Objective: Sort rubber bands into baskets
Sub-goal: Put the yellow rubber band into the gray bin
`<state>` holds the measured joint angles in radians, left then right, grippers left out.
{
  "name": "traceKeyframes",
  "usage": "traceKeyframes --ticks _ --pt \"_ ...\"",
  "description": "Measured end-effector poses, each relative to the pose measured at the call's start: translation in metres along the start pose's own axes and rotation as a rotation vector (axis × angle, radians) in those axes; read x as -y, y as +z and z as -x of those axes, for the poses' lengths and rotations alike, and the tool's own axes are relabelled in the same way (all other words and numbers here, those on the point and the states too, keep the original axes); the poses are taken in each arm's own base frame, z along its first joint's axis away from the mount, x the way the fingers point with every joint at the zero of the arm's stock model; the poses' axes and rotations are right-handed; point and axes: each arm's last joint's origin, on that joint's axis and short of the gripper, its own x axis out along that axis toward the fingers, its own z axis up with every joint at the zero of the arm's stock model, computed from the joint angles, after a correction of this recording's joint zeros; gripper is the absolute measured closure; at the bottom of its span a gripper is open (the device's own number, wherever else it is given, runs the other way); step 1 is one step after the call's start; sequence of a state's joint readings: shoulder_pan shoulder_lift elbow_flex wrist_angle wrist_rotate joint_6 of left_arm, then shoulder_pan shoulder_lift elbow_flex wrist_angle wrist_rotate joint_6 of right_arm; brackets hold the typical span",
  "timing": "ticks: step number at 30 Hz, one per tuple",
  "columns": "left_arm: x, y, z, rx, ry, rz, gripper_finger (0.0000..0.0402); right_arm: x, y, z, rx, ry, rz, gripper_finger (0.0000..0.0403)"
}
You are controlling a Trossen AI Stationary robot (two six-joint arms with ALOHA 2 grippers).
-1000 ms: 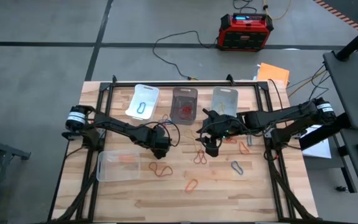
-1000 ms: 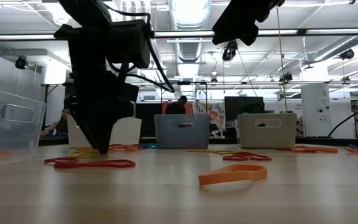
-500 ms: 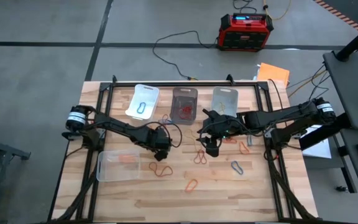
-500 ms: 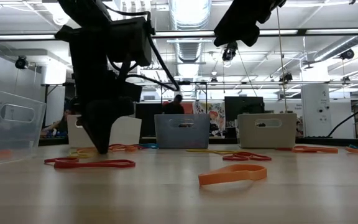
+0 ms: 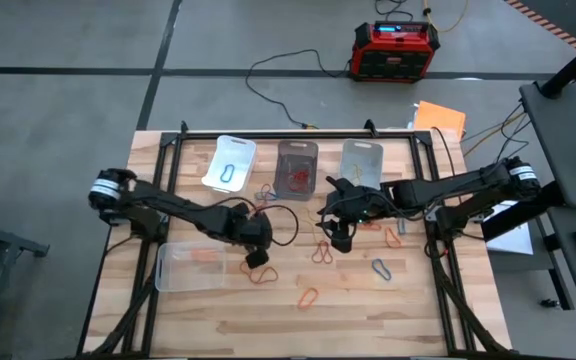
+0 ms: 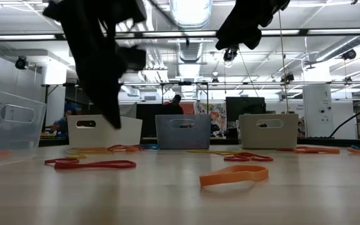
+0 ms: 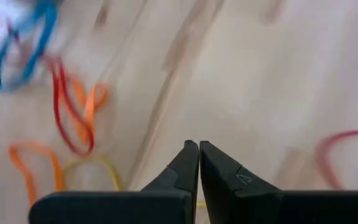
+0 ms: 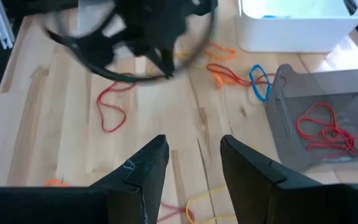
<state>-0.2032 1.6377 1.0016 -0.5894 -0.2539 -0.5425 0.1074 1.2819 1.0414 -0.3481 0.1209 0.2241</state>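
Rubber bands lie loose on the wooden table: a red one (image 5: pixel 260 272), an orange one (image 5: pixel 309 297), a blue one (image 5: pixel 382 268) and a red-orange cluster (image 5: pixel 321 252). Along the far side stand a white basket (image 5: pixel 230 163) with a blue band inside, a smoky dark basket (image 5: pixel 297 168) holding red bands, and a clear basket (image 5: pixel 362 160). A second clear basket (image 5: pixel 193 265) sits near left. My left gripper (image 7: pixel 199 149) is shut with nothing visible between its tips, raised off the table (image 6: pixel 114 122). My right gripper (image 8: pixel 193 146) hangs open above the middle (image 5: pixel 340 240).
A dark frame (image 5: pixel 173 150) borders the table on its left, far and right sides. A red-and-black box (image 5: pixel 395 50) with cables stands on the floor beyond the far edge. More bands in blue (image 7: pixel 20 43), red (image 7: pixel 70 106) and orange (image 7: pixel 36 162) lie beside my left gripper.
My left gripper has risen from the table, where its tips stood among the bands, and has tipped to a slant. It has also shifted a little toward the near edge. The bands on the table lie as they did.
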Motion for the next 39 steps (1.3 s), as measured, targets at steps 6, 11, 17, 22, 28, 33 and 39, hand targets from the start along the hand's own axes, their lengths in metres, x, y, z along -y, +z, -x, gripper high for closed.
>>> traceKeyframes --ticks 6,11,17,22,28,33,39 --pt "-0.004 0.001 0.033 0.09 -0.05 -0.031 0.0401 0.003 -0.017 -0.012 0.026 -0.007 0.007 0.0269" --pt "-0.014 -0.006 0.036 0.033 0.024 0.124 0.0402 0.005 -0.027 -0.016 0.005 -0.011 -0.035 0.0269" --pt "-0.017 -0.011 0.014 -0.047 0.138 0.22 0.0389 0.004 -0.026 -0.017 0.036 -0.003 -0.03 0.026" --pt "-0.019 -0.015 -0.009 -0.149 0.193 0.232 0.0347 0.004 -0.023 -0.017 0.063 0.004 -0.022 0.0254" --pt "-0.027 -0.018 -0.029 -0.227 0.265 0.254 0.0295 0.003 -0.023 -0.017 0.063 0.005 -0.02 0.0258" --pt "-0.027 -0.019 -0.035 -0.256 0.273 0.266 0.0277 0.003 -0.023 -0.017 0.062 0.006 -0.019 0.0257" --pt "-0.028 -0.023 -0.038 -0.287 0.296 0.266 0.0279 0.003 -0.023 -0.017 0.062 0.006 -0.019 0.0249"
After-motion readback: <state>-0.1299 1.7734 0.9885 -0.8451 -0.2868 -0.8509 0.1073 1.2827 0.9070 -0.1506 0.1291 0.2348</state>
